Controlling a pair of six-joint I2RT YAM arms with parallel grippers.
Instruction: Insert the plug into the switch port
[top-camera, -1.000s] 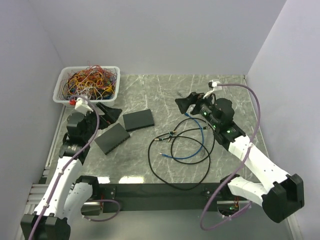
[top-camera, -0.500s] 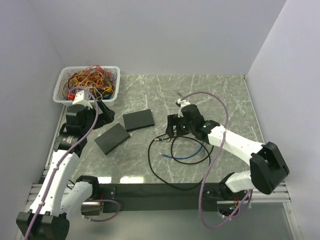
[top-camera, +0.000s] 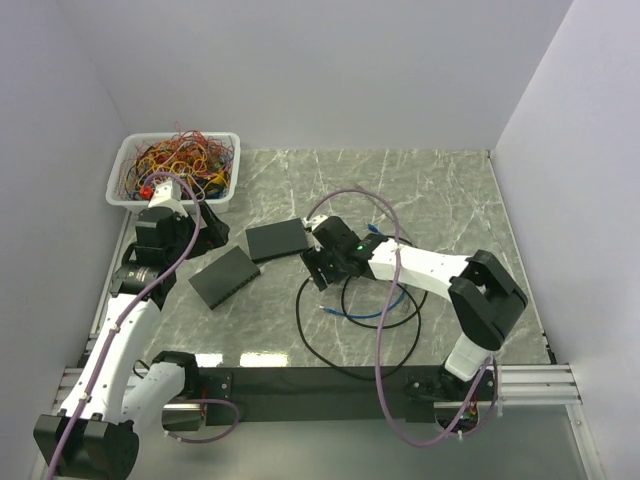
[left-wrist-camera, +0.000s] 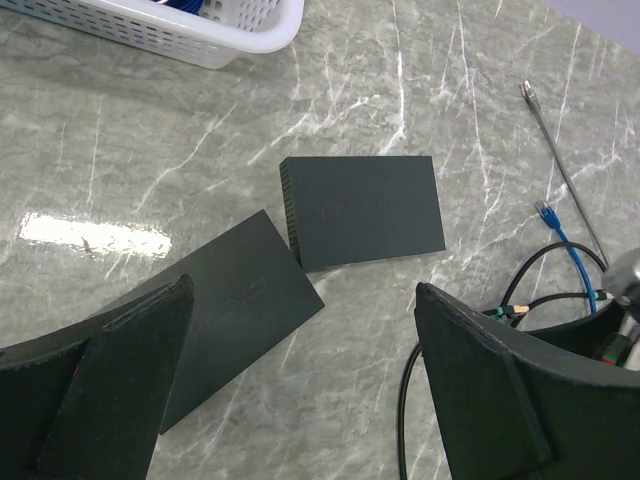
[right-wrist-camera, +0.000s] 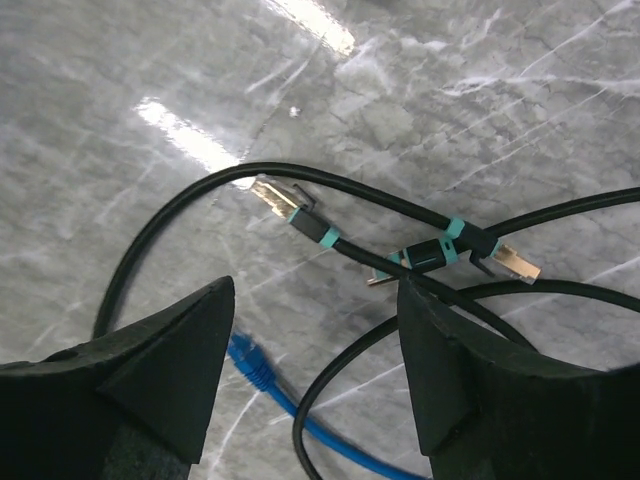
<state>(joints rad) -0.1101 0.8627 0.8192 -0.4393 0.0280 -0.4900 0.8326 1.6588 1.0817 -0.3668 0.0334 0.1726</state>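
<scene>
Step in hand: pre-grasp on the plug. Nothing picked up, nothing inserted yet.

R end effector (right-wrist-camera: 315, 290): jaws wide, empty, hovering over the black cable (top-camera: 350, 365) loops, centre of desk (top-camera: 430, 190). Wrist view: plug (right-wrist-camera: 275, 198) lies flat just beyond the fingertips, clear tip w/ teal band, pointing left. A second plug (right-wrist-camera: 515, 262) sits to its right where the strands cross. Blue cable (right-wrist-camera: 250, 365) end lies near side, under the left finger.

L end effector (left-wrist-camera: 305, 290): jaws wide, empty, hanging above the two switches on the left of the desk. Far switch (left-wrist-camera: 362, 210) and near switch (left-wrist-camera: 220, 310) are corner to corner, touching or nearly so. Ports not visible from any view; can't tell which face carries them.

Wire basket (top-camera: 125, 195) at far-left corner, not involved.

Next move (judgement): R drops and shifts slightly far to straddle the plug body behind the tip, closes w/o catching the crossing strand or the 2nd plug. Needs tip left free for insertion. Then carry left toward a switch; L likely to brace it. Port side needs locating first.
</scene>
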